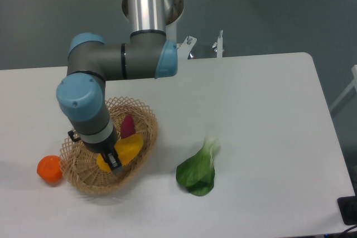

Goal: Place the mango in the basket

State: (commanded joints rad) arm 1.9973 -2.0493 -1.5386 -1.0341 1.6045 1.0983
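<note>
A white desk (262, 110) with rounded corners stands on a dull grey-green floor (268, 9); the robot's pale cylindrical base (173, 5) rises just behind the desk's far edge. Close to the desk's left edge, toward the near side, lies a round orange tangerine (49, 169), just beside the rim of a shallow oval basket of light tan woven wicker (146, 116). Over the basket hang the jaws (111, 161) of the grey-and-blue arm, closed on a smooth yellow mango shading to orange (127, 147), which shows against the basket's hollow; whether it touches the weave cannot be told. Just behind the mango, in the basket, a dark purple sweet potato (128, 126) shows. Further right, near the middle of the desk's near half and well apart from the basket, lies a leafy green vegetable with a pale stem (197, 173).
</note>
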